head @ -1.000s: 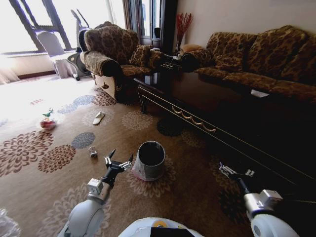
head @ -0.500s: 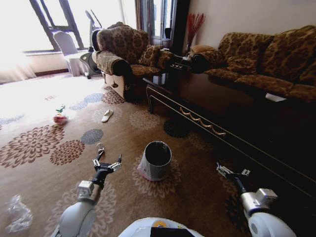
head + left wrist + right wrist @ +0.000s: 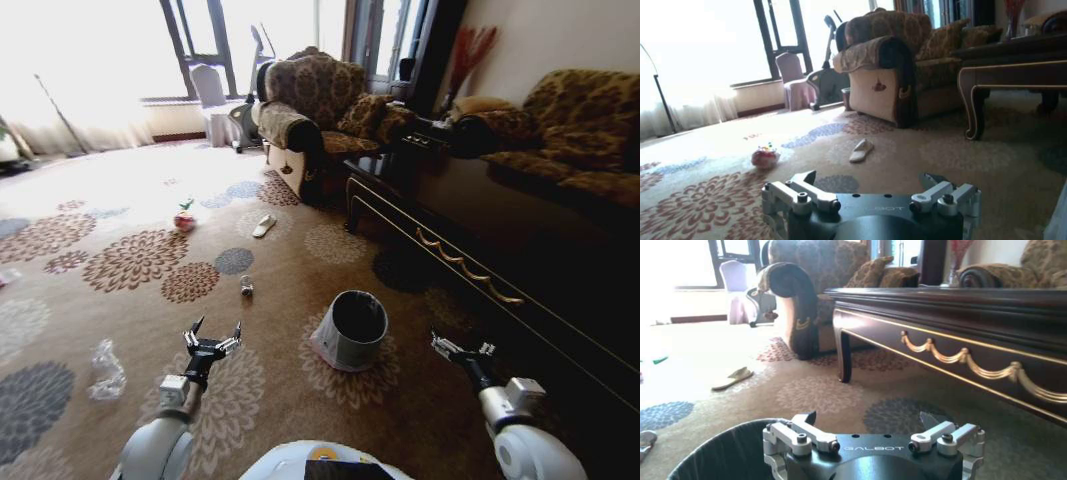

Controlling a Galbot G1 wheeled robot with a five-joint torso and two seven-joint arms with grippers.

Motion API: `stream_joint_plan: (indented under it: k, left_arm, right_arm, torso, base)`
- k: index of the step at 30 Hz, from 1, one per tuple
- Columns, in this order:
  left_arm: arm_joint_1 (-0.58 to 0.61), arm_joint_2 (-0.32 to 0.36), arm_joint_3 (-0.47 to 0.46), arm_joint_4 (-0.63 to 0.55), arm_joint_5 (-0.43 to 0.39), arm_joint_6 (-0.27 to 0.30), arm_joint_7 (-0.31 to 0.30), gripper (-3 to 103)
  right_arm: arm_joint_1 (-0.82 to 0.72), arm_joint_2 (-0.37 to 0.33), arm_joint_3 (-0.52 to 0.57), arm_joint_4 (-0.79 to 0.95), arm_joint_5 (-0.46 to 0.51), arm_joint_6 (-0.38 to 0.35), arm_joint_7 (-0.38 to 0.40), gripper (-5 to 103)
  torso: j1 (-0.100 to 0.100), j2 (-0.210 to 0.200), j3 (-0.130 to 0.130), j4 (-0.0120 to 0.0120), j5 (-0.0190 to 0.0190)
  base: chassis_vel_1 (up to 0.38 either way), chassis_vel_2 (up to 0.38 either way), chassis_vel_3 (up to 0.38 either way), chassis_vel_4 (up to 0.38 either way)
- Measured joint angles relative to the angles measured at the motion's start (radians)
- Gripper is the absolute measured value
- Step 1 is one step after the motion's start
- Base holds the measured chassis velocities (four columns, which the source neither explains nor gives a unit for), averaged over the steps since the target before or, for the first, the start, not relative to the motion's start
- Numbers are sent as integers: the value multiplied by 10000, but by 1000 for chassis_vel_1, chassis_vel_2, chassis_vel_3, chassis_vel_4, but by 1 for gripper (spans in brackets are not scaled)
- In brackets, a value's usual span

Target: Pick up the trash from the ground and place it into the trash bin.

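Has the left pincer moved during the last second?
Yes. The left pincer has swung to the robot's left, away from the trash bin, which it was nearly beside; the carpet gap between them is wider.

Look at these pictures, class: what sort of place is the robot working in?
Most likely a home living room: a patterned armchair and sofa, a dark wooden coffee table, and a floral carpet with litter on it.

On the carpet [image 3: 300, 260] are counted one trash bin [image 3: 352, 330], one clear plastic bag [image 3: 105, 366], one small can [image 3: 246, 287], one red-white round packet [image 3: 185, 220] and one slipper [image 3: 264, 226]. Two grippers are seen.
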Motion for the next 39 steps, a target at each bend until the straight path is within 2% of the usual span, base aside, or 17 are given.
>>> stream_joint_plan:
  k: [2, 7, 13, 17, 20, 21, 23, 25, 28, 29, 31, 39]
  left_arm:
    - [-84, 1, 30, 75, 76, -216, -12, 100]
    - [-194, 14, 140, 77, 95, -292, -44, 100]
    - [-263, -6, 311, 90, 119, -294, -84, 100]
    - [-247, -105, 451, -87, 244, -92, -244, 100]
    - [-102, -221, 613, -557, 322, 142, -360, 100]
    - [-102, -221, 613, -557, 322, 142, -360, 100]
    - [-81, -252, 710, -680, 334, 216, -441, 100]
    - [-95, -258, 724, -688, 335, 276, -454, 100]
    - [-399, -310, 695, -452, 330, 593, -531, 100]
    - [-399, -310, 695, -452, 330, 593, -531, 100]
    - [-558, -311, 616, -250, 326, 651, -572, 100]
    - [-685, -444, 248, 255, 261, 481, -577, 100]
  right_arm:
    - [23, -29, 16, -70, 13, 3, 0, 100]
    - [116, -69, 16, -135, 26, 4, 7, 100]
    - [74, -72, -7, -245, 29, 18, -38, 100]
    - [266, -411, 11, -645, 129, -342, -103, 100]
    - [434, -1096, 182, -917, 639, -1071, -285, 100]
    - [434, -1096, 182, -917, 639, -1071, -285, 100]
    - [429, -1770, -1, -1030, 1362, -1601, -257, 100]
    - [473, -1961, -112, -1132, 1479, -1689, -234, 100]
    - [1325, -3060, -1088, -2065, 1736, -1909, 21, 100]
    - [1325, -3060, -1088, -2065, 1736, -1909, 21, 100]
    - [1808, -3554, -1668, -2415, 2097, -2028, 327, 100]
    - [2694, -4795, -3017, -3215, 2912, -2419, 930, 100]
  torso:
    - [0, 0, 0, 0, -1]
    - [0, 0, 0, 0, 0]
    - [2, -1, 2, -5, 1]
    - [2, -1, 4, -3, 1]
    - [1, 0, -1, 2, 3]
    - [1, 0, -1, 2, 3]
    - [0, 0, -2, -3, -1]
    - [0, 0, -2, -3, 0]
    - [1, 0, 0, 0, 1]
    - [1, 0, 0, 0, 1]
    - [1, -1, 1, 4, 5]
    - [1, 0, 0, -1, -2]
  base:
    - [28, 159, 169, 13]
    - [-58, 175, 184, -73]
    - [-181, 172, 184, -172]
    - [-109, 98, 98, -106]
    - [0, 0, 0, 0]
    - [0, 0, 0, 0]
    - [0, 0, 0, 0]
    - [0, 0, 0, 0]
    - [0, 0, 0, 0]
    - [0, 0, 0, 0]
    - [0, 0, 0, 0]
    - [0, 0, 0, 0]
